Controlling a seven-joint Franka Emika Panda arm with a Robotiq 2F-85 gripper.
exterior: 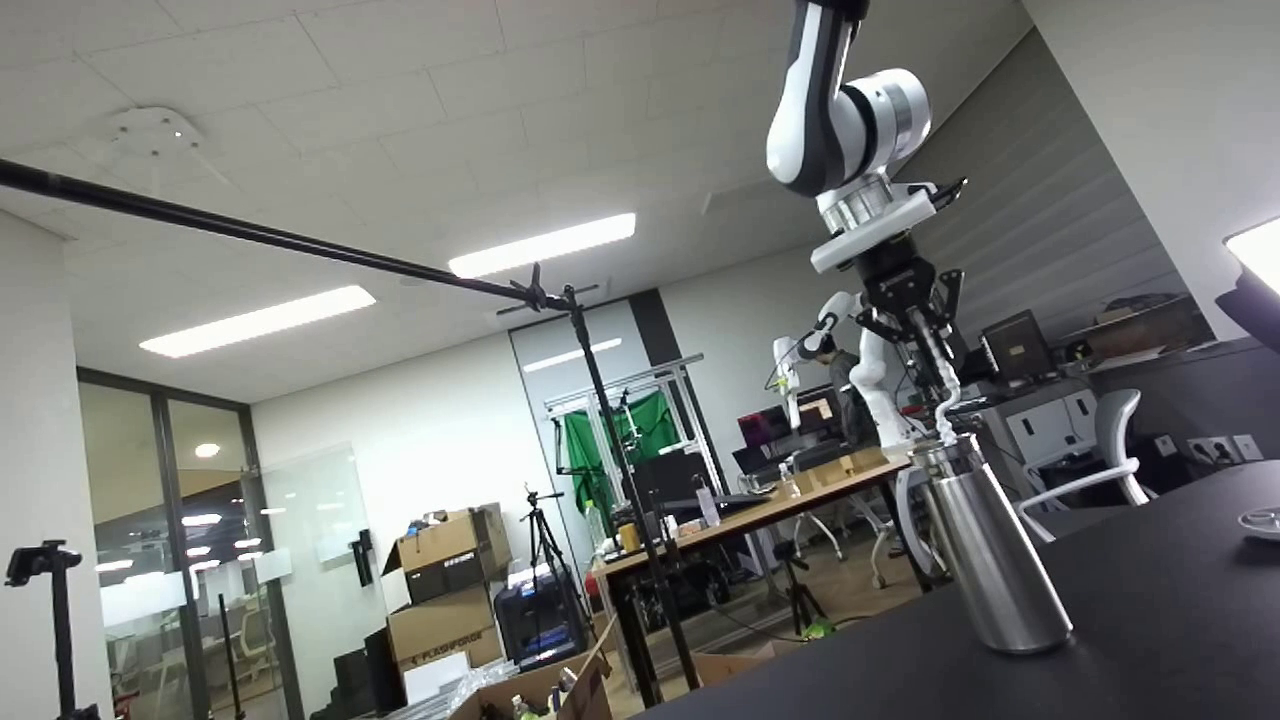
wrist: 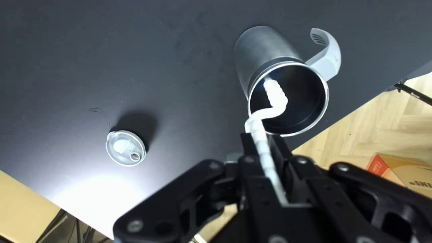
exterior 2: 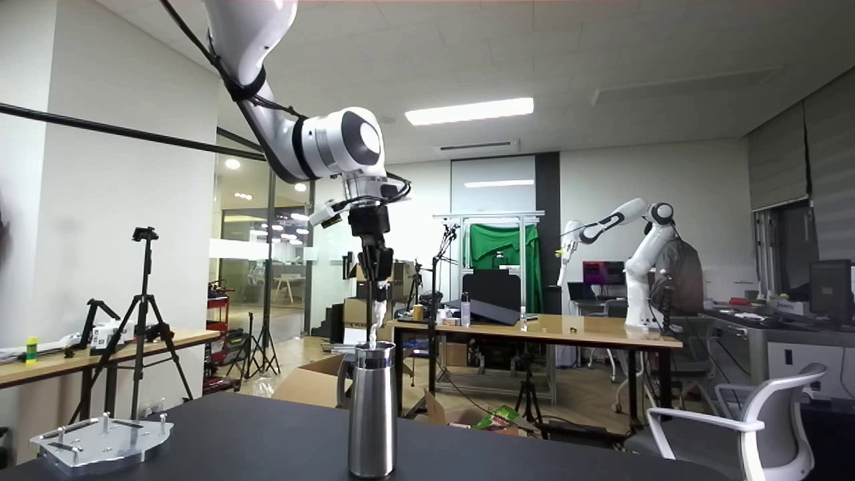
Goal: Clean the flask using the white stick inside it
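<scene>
The flask (exterior: pixel 995 560) is a tall silver metal cylinder standing upright and open-mouthed on the black table; it also shows in an exterior view (exterior 2: pixel 372 421) and in the wrist view (wrist: pixel 265 50), with its handle at the side. The white stick (wrist: pixel 277 96) has a crooked, zigzag lower part; it shows in both exterior views (exterior: pixel 946 410) (exterior 2: pixel 379 317). Its lower end goes into the flask's mouth and is hidden inside. My gripper (wrist: pixel 263 136) is above the mouth, with its fingers closed around the stick's upper part; it also shows in both exterior views (exterior: pixel 936 355) (exterior 2: pixel 382 288).
A round lid (wrist: pixel 125 148) lies on the black table (wrist: pixel 189 111) apart from the flask. The table's edge runs close to the flask's handle side. A clear plate with posts (exterior 2: pixel 103 441) is on the table. A white chair (exterior 2: pixel 778 421) stands beyond the edge.
</scene>
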